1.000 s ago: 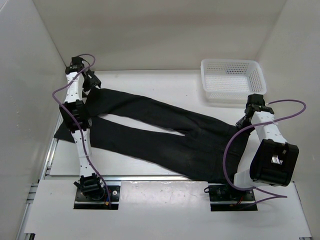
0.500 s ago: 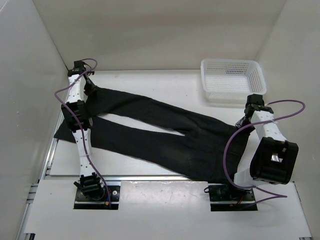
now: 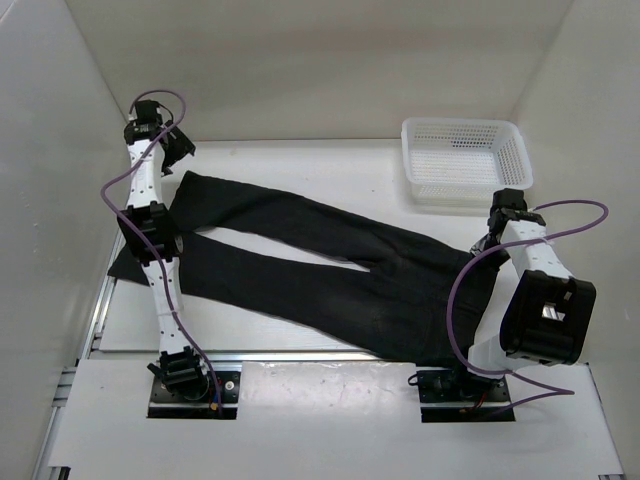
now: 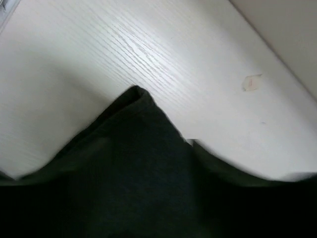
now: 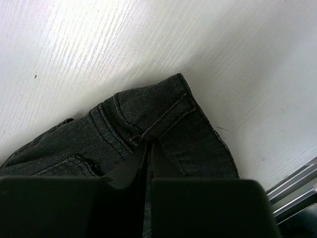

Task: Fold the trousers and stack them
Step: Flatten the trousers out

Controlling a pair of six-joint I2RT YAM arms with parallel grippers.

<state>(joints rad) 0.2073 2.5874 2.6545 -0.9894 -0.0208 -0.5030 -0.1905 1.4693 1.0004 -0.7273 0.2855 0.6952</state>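
The trousers (image 3: 340, 270) lie spread flat on the table (image 3: 300, 160), running from the upper left of the top view to the lower right. Both legs are open and no fold is made yet.

Compared with half a second earlier, the cloth is hardly displaced. The left gripper (image 3: 176, 152), however, is now found higher and further back, toward the rear wall, just beyond the upper leg's hem (image 4: 136, 94). This is judged to be a repositioning ahead of the first fold. The waist end at the lower right is unchanged.

The left arm is stretched far forward along the left edge, with its wrist bent over the hem. In the left wrist view the lower frame is filled by dark cloth, but the gripper is open and the hem is not held.

The right arm is doubled back at the right edge, and the right gripper (image 3: 489, 240) is set low over the waistband (image 5: 163, 111). Its fingers (image 5: 126, 171) are brought nearly together, with nothing between them. The basket (image 3: 465, 160) stands well apart at the upper right.
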